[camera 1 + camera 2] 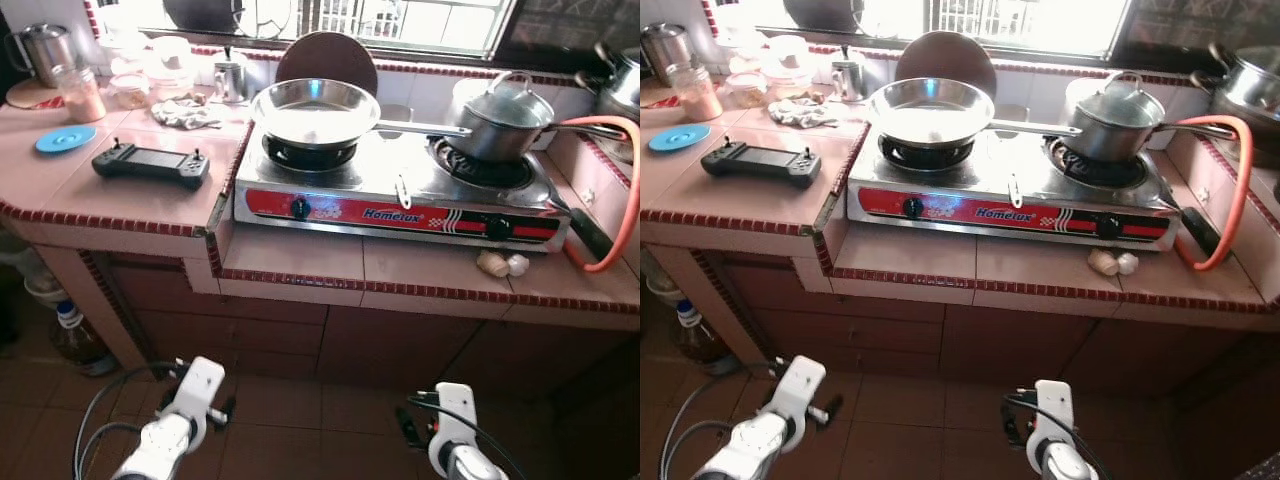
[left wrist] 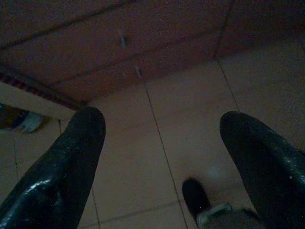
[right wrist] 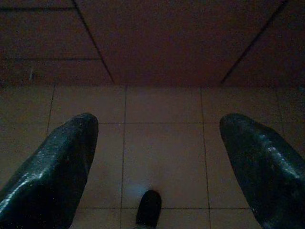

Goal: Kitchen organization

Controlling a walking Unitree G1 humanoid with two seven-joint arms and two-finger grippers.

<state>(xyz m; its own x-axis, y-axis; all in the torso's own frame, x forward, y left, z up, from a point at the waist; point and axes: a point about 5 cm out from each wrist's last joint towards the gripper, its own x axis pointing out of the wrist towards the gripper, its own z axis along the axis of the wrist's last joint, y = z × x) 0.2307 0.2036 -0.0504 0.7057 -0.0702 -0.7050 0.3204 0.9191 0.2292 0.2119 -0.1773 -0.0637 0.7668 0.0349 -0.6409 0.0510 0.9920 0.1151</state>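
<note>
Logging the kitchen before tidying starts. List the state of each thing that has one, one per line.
Frying pan: empty, on the left burner.
Saucepan: lidded, on the right burner.
Jar: lidded, upright.
Cloth: crumpled.
Left gripper: open, empty, well above the floor.
Right gripper: open, empty, well above the floor.

L gripper (image 2: pixel 162 157) & R gripper (image 3: pixel 157 162) hang well above the floor — fingers spread wide.
</note>
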